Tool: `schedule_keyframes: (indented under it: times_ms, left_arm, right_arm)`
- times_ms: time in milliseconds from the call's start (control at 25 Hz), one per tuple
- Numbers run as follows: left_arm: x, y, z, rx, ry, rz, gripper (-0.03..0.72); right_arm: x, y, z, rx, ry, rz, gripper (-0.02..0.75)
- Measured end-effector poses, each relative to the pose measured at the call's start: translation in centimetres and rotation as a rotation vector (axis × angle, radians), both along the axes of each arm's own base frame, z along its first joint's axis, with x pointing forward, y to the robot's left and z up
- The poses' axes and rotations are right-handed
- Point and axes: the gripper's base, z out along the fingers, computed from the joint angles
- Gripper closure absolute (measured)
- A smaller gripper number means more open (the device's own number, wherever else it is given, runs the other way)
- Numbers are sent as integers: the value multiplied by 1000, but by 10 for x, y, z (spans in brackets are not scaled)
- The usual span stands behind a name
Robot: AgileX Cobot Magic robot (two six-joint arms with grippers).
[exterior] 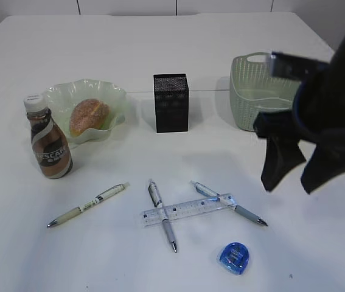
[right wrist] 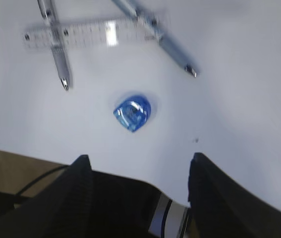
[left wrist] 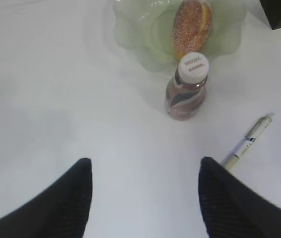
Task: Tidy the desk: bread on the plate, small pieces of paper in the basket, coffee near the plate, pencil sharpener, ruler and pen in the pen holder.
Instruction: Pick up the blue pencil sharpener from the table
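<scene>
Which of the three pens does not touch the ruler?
The leftmost pen, pale with a cream barrel, lies alone nearest the coffee bottle. The other two grey pens both cross the clear ruler.

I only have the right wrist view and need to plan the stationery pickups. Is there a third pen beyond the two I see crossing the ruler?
Observer: Yes, a pale pen lies alone, left of the ruler.
Operator: Is the pen holder standing?
Observer: Yes, the pen holder stands upright behind the ruler.
Operator: Bread sorted?
Observer: The bread already lies in the plate.
</scene>
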Motion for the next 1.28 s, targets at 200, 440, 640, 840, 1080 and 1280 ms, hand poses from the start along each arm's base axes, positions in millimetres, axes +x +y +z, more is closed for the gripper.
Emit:
schedule_keyframes:
  times_ms: [200,440,640,840,1080,1280]
  left_arm:
    - [-1,-2,-1,-26,17,-3,214]
    - [-2,-3,-2,-38,34,-4,214]
    - [-5,-3,-4,-34,70,-2,214]
    - [-6,-2,-4,-32,84,-1,214]
    - [-6,-2,-4,-32,85,-1,214]
    - [-6,-2,-4,-32,85,-1,214]
  right_arm:
    - [-21,-1,-32,19,137,-27,258]
    - [-29,0,-44,43,194,-74,258]
    - [-29,0,-45,37,200,-90,260]
    - [-23,-2,-46,21,181,-285,260]
    - [-14,-3,-47,-10,103,-498,260]
    - [-15,17,-51,-68,32,-563,260]
